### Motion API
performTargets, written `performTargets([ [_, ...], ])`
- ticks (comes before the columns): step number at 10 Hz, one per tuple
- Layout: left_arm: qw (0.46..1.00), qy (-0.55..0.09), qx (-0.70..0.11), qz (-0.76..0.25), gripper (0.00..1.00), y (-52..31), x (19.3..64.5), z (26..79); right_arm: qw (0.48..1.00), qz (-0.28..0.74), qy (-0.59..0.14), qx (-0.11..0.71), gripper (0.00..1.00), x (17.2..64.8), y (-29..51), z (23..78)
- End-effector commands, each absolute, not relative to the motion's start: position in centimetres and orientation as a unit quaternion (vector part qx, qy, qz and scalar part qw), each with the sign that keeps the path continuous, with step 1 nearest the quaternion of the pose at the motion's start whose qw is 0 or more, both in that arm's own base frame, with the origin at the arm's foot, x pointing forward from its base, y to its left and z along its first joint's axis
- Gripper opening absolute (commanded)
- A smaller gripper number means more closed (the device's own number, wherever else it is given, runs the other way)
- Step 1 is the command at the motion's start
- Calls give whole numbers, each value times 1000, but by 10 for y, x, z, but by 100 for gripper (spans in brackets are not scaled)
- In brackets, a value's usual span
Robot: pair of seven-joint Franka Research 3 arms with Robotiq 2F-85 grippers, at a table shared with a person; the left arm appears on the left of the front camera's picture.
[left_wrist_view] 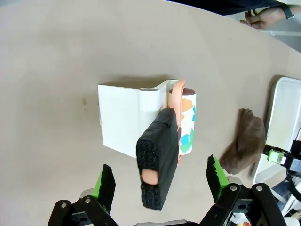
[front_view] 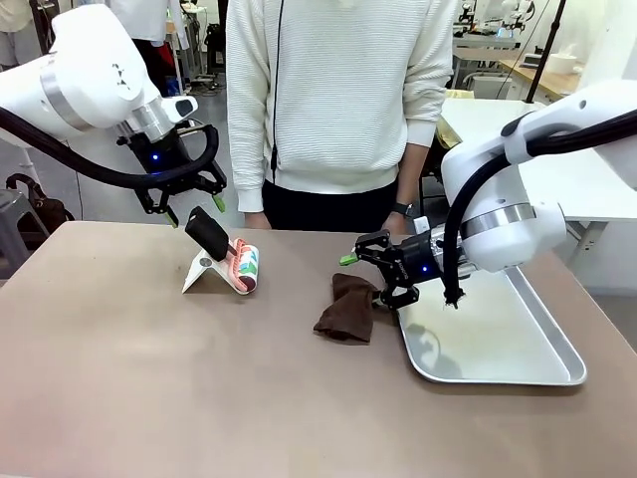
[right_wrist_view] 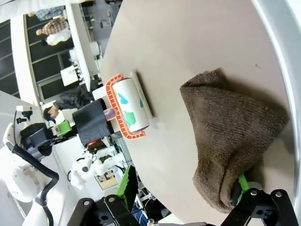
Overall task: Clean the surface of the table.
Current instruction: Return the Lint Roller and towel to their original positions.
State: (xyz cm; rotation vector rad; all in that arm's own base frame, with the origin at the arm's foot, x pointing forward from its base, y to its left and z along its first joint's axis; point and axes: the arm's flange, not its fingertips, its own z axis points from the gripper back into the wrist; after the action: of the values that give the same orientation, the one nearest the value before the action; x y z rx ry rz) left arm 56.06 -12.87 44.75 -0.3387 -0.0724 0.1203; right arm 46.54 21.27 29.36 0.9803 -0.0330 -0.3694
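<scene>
The brown table carries a lint roller with a patterned roll, a black handle and a white stand. My left gripper hangs open just above that handle. In the left wrist view the handle stands between the wide-apart green-padded fingers, untouched. A crumpled brown cloth lies mid-table. My right gripper is open at the cloth's right edge. In the right wrist view the cloth drapes over one fingertip.
A shiny metal tray lies at the right, its left rim beside the cloth. A person in a white sweater stands at the far edge, one hand near the table. The near half of the table is bare.
</scene>
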Motion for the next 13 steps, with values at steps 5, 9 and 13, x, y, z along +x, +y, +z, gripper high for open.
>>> performTargets([
  [5,970,-53,-234,31,100,-93,492,490,914,-127,17,386,100,462,214,327],
  [9,936,-90,-340,-10,100,-51,417,509,959,-156,17,238,100,455,203,383],
  [13,871,-137,-469,-52,100,-8,346,488,931,-146,-2,335,100,392,147,409],
])
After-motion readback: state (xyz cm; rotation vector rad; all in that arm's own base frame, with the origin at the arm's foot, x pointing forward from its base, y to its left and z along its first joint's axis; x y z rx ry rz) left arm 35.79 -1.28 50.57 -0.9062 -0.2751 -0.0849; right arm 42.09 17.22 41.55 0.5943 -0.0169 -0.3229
